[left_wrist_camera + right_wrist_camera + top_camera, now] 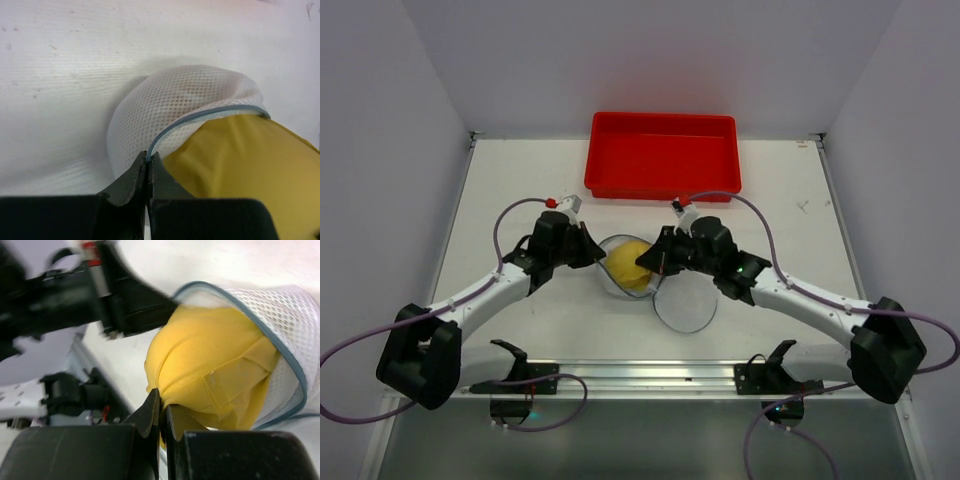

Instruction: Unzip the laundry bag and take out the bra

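Your right gripper [161,412] is clamping the yellow bra [210,360] for pulling; your left gripper [148,162] is pinching the laundry bag [175,105] rim, anchoring it.

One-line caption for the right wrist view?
Wrist close-up: right gripper pinches the yellow bra in the unzipped laundry bag; left gripper holds its rim.

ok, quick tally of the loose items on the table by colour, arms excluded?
Red: 1, rectangular red plastic tray
White: 1, round white mesh laundry bag, unzipped, grey zipper rim
Yellow: 1, yellow fabric bra, partly inside the bag
Total: 3
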